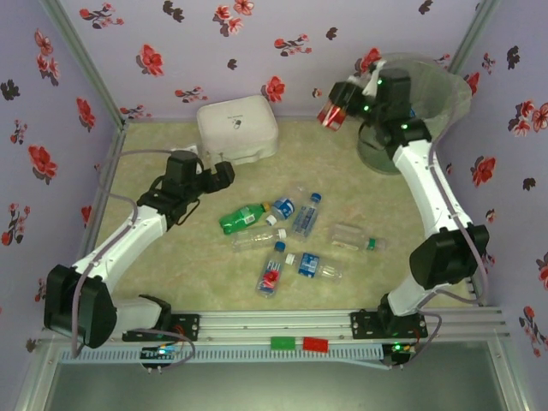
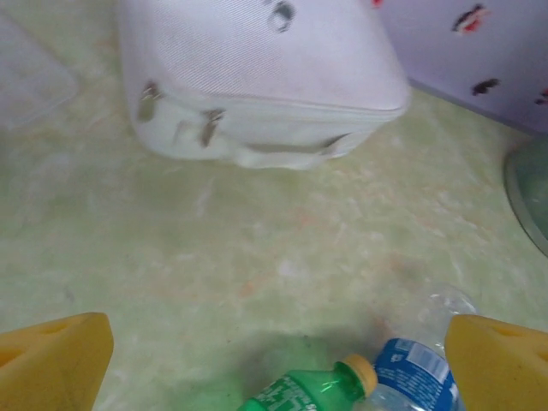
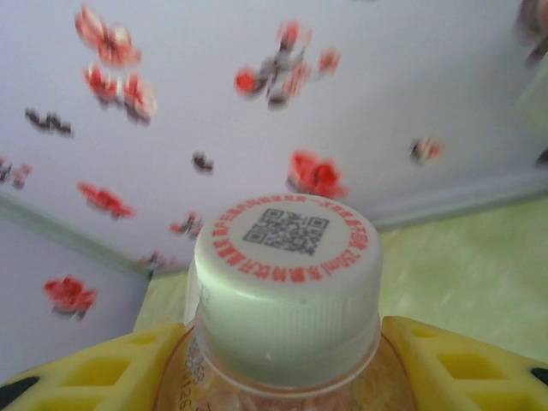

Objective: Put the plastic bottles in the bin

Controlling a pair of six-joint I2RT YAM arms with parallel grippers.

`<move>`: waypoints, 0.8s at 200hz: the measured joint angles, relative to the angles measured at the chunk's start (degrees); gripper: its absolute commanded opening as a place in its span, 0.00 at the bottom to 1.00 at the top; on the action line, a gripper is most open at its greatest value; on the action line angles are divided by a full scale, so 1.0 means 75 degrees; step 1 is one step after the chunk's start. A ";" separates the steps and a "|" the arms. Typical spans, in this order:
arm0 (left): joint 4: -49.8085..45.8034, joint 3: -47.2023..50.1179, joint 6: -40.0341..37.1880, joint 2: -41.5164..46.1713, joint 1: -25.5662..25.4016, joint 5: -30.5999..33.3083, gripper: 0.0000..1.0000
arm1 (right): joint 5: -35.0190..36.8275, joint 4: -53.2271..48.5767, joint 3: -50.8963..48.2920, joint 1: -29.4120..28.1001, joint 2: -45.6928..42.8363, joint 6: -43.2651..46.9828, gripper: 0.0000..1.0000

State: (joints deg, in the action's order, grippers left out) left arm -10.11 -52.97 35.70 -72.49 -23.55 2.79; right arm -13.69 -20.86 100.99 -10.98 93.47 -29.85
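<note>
Right fingers point(image 3: 458, 364): yellow, moulded with hollow cells, pinching a red-labelled bottle point(image 1: 332, 114) at the neck from both sides. The bottle is clear plastic. Its cap point(image 3: 287, 282) is white and round, with fine vertical ridges, a red ring of print and a QR code on top. The bottle hangs in the air just beside the left rim of the bin point(image 1: 445, 81), not inside it. Bin is round, translucent grey-green.

Left fingers point(image 2: 56, 360): yellow blocks, spread wide, nothing between them, well above the worktop point(image 2: 282, 248), which is pale green and mottled. Below them lies a green bottle point(image 2: 300, 390) with a yellowish cap, touching a clear blue-labelled bottle point(image 2: 411, 364). Beyond is a white box point(image 2: 257, 77) with a woven texture, rounded corners and metal zip pulls.

More bottles lie on their sides mid-worktop, among them a clear one with a green cap point(image 1: 355, 238).
</note>
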 measured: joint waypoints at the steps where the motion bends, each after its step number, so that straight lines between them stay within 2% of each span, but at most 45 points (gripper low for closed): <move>1: 0.0000 0.0015 0.0029 0.0000 0.0009 -0.0003 1.00 | 0.0041 -0.0038 0.0085 0.0029 0.0020 0.0029 0.40; 44: -0.0029 0.0119 0.0396 -0.0128 0.0029 -0.0239 1.00 | 0.1483 -0.0449 0.1658 0.0819 0.0676 0.0507 0.40; 81: -0.0082 0.0187 0.0423 -0.0157 0.0029 -0.0565 1.00 | 0.2495 -0.0452 0.2052 0.1399 0.1483 0.0434 0.40; 116: -0.0082 0.0364 0.0565 -0.0338 0.0029 -0.1052 1.00 | 0.2964 -0.0440 0.2299 0.1769 0.2264 0.0230 0.42; 141: -0.0099 0.0466 0.0600 -0.0414 0.0026 -0.1244 1.00 | 0.3002 -0.0574 0.2917 0.1944 0.2888 0.0111 0.57; 160: -0.0111 0.0469 0.0595 -0.0425 0.0026 -0.1314 1.00 | 0.3005 -0.0714 0.3214 0.1988 0.3139 0.0058 0.79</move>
State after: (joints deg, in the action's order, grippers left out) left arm -10.94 -49.45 40.16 -75.68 -23.35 -7.07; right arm 8.84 -26.22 125.10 3.92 117.01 -29.41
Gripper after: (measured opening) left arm 0.997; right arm 0.674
